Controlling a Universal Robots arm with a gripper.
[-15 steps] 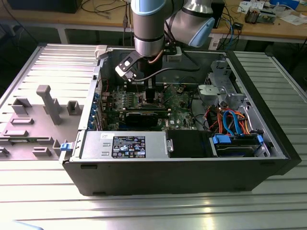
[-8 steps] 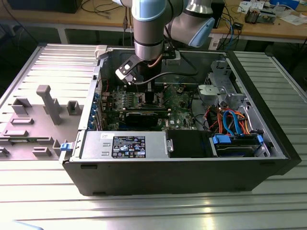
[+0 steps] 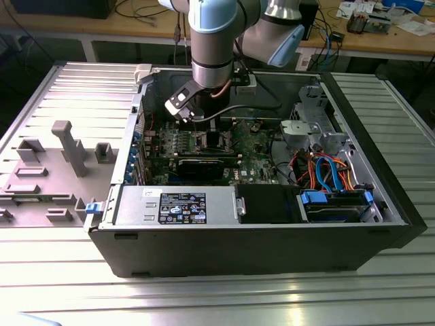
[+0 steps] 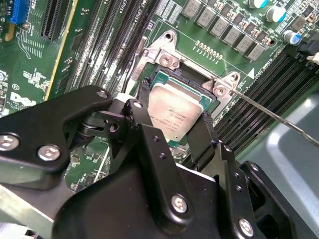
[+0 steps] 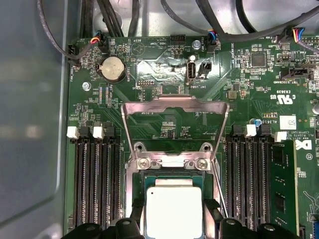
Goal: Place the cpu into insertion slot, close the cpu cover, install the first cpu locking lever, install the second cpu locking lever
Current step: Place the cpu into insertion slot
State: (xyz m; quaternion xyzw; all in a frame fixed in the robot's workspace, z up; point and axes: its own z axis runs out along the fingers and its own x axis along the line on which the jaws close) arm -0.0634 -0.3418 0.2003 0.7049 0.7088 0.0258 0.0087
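Inside the open computer case [image 3: 272, 234] on the ribbed metal worktop [image 3: 204, 299], the green circuit board [image 5: 164, 69] carries the insertion slot [image 4: 187, 74]. The cpu [image 4: 174, 112] lies in or just over it, which I cannot tell, silver top up. The pincer [image 4: 174, 102] grips the chip, its 2 black fingers [image 4: 205, 130] on opposite edges. The cpu cover [image 5: 174, 102] is flipped back off the slot.

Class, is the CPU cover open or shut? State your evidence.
Open. In the first wrist view the cover is swung back, with board showing through its window, and the cpu top is bare.
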